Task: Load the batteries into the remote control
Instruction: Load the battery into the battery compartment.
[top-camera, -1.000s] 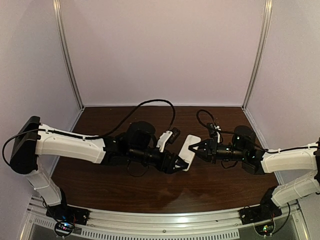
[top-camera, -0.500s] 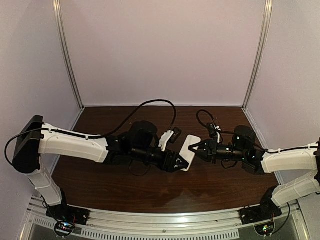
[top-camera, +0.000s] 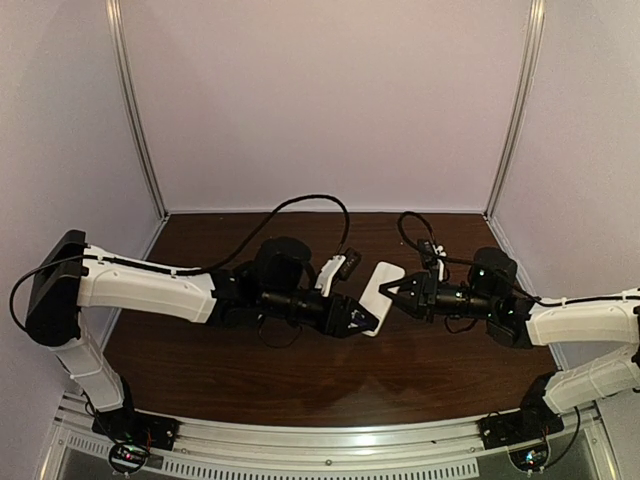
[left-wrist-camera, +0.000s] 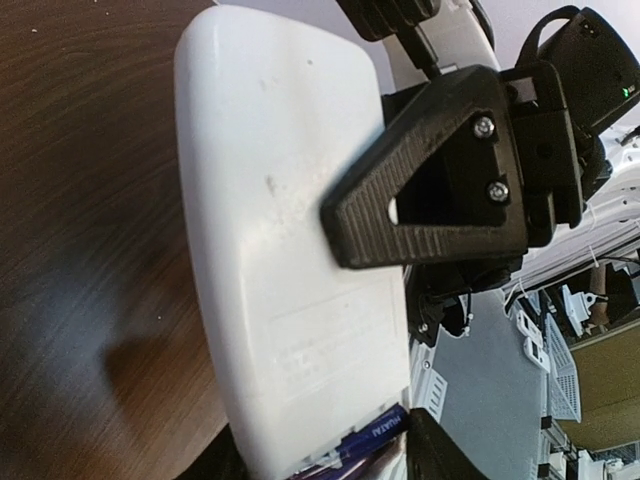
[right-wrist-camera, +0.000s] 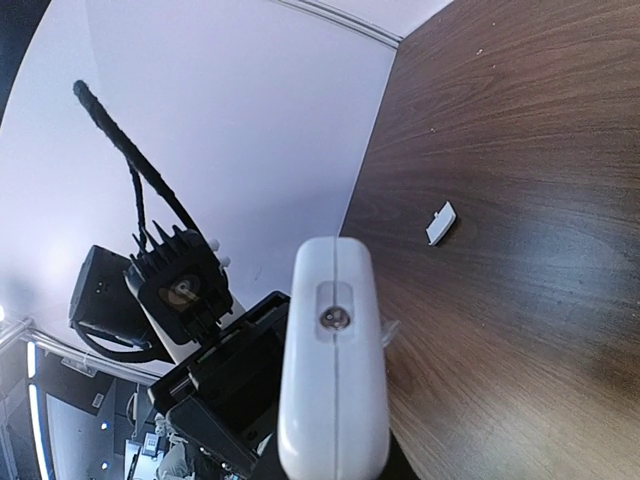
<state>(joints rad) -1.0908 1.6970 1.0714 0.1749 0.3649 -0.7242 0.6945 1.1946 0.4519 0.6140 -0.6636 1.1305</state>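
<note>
as ribbed right fingers (left-wrist-camera: 432, 248) pinch, remote (left-wrist-camera: 280, 250) (white) looks smooth.

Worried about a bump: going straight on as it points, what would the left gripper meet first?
The remote control, held by the right gripper, directly ahead of the left gripper; seemingly very close, depth unclear.

remote control (left-wrist-camera: 290, 290): plain white back, faint scuffs, pale embossed label box. battery (left-wrist-camera: 372, 438) at the remote control's lower end: purple-blue, white lettering. right gripper (top-camera: 392, 292), fingers (left-wrist-camera: 450, 235) against remote control's back: black, ribbed pattern, silver screws. table (right-wrist-camera: 520, 150) under remote control: dark brown wood grain. small loose piece (right-wrist-camera: 439, 222) beyond remote control: whitish-grey. walls (top-camera: 320, 100) behind: pale lilac.
</note>
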